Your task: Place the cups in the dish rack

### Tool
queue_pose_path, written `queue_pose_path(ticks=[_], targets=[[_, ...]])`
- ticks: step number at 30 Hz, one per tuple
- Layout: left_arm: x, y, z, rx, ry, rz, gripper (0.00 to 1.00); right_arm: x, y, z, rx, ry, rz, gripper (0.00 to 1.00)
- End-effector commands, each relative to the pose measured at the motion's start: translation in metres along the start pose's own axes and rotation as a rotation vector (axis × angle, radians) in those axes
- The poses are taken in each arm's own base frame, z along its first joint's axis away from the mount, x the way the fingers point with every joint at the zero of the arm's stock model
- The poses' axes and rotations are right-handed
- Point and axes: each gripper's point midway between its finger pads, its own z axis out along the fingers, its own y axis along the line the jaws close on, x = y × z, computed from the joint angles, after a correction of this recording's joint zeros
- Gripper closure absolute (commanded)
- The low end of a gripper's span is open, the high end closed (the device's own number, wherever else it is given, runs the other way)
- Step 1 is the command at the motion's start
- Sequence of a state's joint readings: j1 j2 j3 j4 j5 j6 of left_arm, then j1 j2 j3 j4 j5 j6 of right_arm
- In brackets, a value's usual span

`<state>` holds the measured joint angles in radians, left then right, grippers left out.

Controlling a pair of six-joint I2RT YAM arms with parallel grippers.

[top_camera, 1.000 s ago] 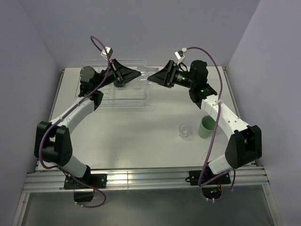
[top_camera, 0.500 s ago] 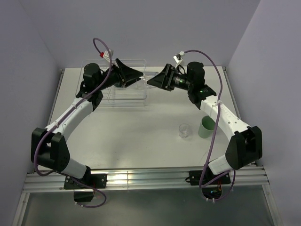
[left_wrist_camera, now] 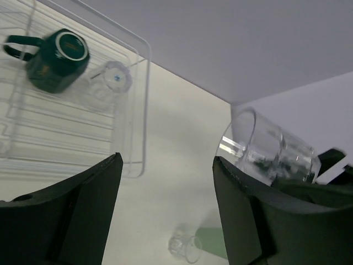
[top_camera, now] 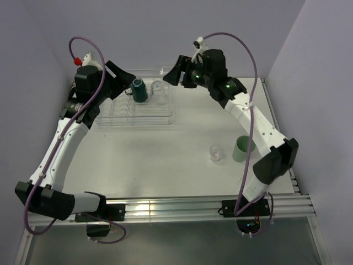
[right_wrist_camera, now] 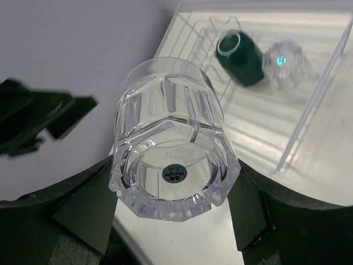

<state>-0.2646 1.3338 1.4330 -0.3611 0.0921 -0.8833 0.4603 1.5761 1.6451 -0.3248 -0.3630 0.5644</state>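
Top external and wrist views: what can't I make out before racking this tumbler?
Top external: held tumbler barely visible at the right jaws' tips; left arm covers the dish rack's far-left corner.
Left wrist: mint cup cut off by that arm's jaws.
Right wrist: held tumbler blocks part of the dish rack.

Left wrist view: dish rack (left_wrist_camera: 146,110) cut off at left and top edges; mint cup (left_wrist_camera: 212,244) at bottom, mostly behind a finger (left_wrist_camera: 259,221); table tumbler (left_wrist_camera: 185,247) blurred; right wrist view: held tumbler (right_wrist_camera: 171,160) covers rack's lower-left part.

Green mug (top_camera: 138,90) and tumbler (top_camera: 157,88) sit in the dish rack (top_camera: 118,117).
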Motion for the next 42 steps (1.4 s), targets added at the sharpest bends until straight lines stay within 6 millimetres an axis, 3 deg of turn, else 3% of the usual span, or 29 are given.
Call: queue_pose_path(ticks=[1, 2, 3, 5, 6, 11, 14, 20, 26, 42], targets=[[-0.027, 0.013, -0.038, -0.131, -0.103, 0.115, 0.27, -0.001, -0.008, 0.03, 0.18, 0.019, -0.129, 1.0], [-0.027, 0.015, -0.041, -0.138, -0.102, 0.127, 0.27, 0.003, -0.019, 0.037, 0.248, 0.038, -0.154, 1.0], [-0.026, 0.02, -0.045, -0.164, -0.098, 0.137, 0.27, 0.002, -0.013, 0.057, 0.255, 0.043, -0.177, 1.0], [-0.027, 0.024, -0.051, -0.181, -0.099, 0.165, 0.27, 0.007, -0.018, 0.073, 0.289, 0.073, -0.205, 1.0], [-0.026, 0.028, -0.053, -0.197, -0.093, 0.171, 0.27, 0.01, -0.016, 0.091, 0.282, 0.077, -0.217, 1.0], [-0.019, 0.036, -0.062, -0.205, -0.073, 0.214, 0.27, 0.024, -0.022, 0.131, 0.302, 0.087, -0.279, 1.0], [-0.017, 0.04, -0.065, -0.213, -0.061, 0.234, 0.26, 0.043, -0.037, 0.148, 0.333, 0.117, -0.299, 1.0], [-0.01, 0.044, -0.063, -0.197, -0.035, 0.255, 0.27, 0.076, -0.057, 0.158, 0.39, 0.179, -0.34, 1.0], [-0.002, 0.048, -0.058, -0.192, -0.005, 0.257, 0.27, 0.106, -0.089, 0.163, 0.477, 0.248, -0.366, 1.0], [0.008, 0.059, -0.049, -0.2, 0.036, 0.262, 0.27, 0.133, -0.126, 0.168, 0.583, 0.336, -0.399, 1.0]])
